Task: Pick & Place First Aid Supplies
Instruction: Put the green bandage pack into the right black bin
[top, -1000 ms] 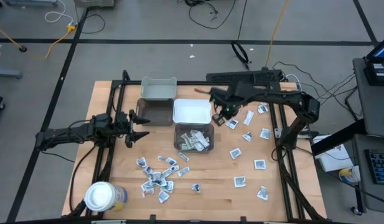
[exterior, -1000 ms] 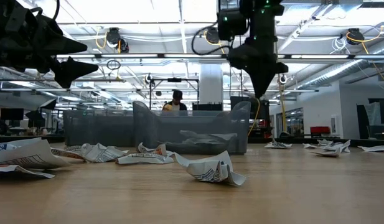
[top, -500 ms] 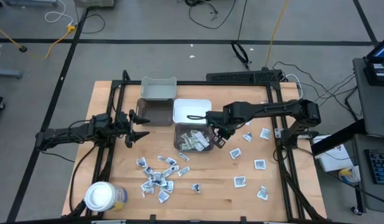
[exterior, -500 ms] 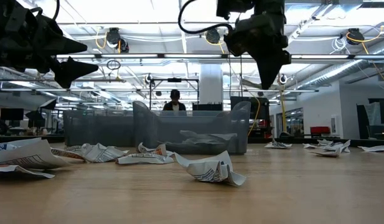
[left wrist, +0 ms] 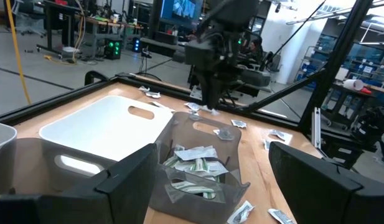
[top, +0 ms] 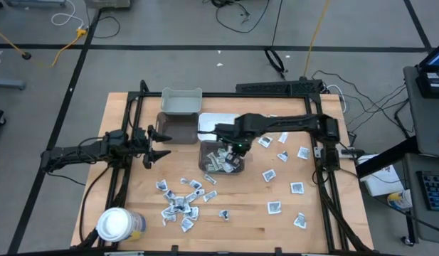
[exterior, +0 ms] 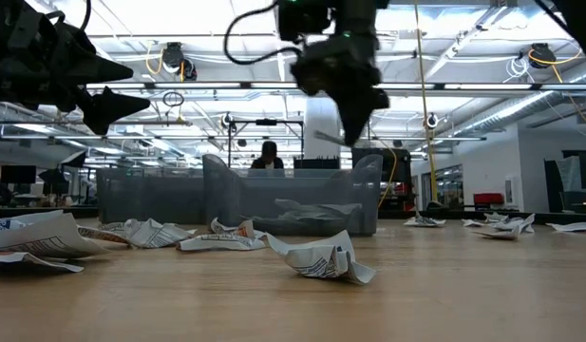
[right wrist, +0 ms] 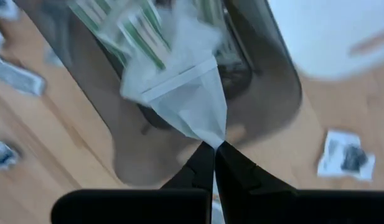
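Observation:
My right gripper (top: 237, 146) points down over the right end of the clear grey bin (top: 205, 162) and is shut on a white paper packet (right wrist: 185, 106). Several packets and pale-green strips (left wrist: 192, 163) lie in that bin. More crumpled packets lie on the table near the front left (top: 178, 203), and flat ones lie at the right (top: 296, 188). My left gripper (top: 164, 144) hangs open and level at the table's left, beside the bins, with nothing between its fingers. My right gripper pinches one corner of the packet (right wrist: 211, 138) between its two fingertips, coming from above and pointing down. The packet sticks out sideways from the fingers, widening away from them, clear of the bin and the packets in it.
A white bin (top: 219, 126) stands behind the clear one, a dark grey bin (top: 174, 129) to its left and a pale bin (top: 181, 102) at the far edge. A white-lidded jar (top: 116, 226) stands at the near left corner. A black frame (top: 315, 163) edges the table.
My right gripper has carried the packet from above the loose packets at the right toward the table's left, ending over the clear bin's right end. Its wrist has rolled a little on the way, and it has stayed shut.

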### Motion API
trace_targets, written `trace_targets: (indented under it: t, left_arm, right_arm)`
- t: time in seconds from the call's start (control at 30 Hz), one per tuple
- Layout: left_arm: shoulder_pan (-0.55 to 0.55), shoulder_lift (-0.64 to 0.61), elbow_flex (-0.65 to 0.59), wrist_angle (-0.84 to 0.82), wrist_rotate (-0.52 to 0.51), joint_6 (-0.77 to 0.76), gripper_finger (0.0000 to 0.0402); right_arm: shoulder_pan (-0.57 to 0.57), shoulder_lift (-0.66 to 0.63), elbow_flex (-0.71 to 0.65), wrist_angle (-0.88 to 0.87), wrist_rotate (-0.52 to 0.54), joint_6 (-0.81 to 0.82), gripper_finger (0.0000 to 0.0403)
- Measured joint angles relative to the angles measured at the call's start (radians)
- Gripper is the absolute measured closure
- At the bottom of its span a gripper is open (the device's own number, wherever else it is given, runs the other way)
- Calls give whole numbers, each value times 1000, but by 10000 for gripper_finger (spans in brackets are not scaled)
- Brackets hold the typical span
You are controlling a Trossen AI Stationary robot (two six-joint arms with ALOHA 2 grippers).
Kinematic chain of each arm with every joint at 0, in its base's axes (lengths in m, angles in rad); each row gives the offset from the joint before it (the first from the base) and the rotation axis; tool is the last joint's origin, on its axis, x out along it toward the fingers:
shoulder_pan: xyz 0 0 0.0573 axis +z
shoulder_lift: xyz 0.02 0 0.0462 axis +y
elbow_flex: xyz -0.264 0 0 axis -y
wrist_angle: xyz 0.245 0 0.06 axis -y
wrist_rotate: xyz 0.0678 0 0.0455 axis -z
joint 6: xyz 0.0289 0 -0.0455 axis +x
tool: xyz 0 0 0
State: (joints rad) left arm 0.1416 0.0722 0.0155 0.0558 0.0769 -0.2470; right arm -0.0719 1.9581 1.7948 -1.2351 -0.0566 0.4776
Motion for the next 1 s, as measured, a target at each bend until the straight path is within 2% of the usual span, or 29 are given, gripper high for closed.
trace_targets:
  t: [0.27,0.37,0.83,1.0]
  left_arm:
    - [0,0,0,0,0,0,91]
    - [0,0,0,0,0,0,91]
    - [0,0,0,0,0,0,91]
    - [0,0,0,0,0,0,91]
  right_arm:
    - [-7,145,248,-101,-1,-64,403]
    - [-7,169,282,-95,0,-71,403]
    - [8,175,33,156,3,-81,403]
    - [17,175,-17,224,3,-82,395]
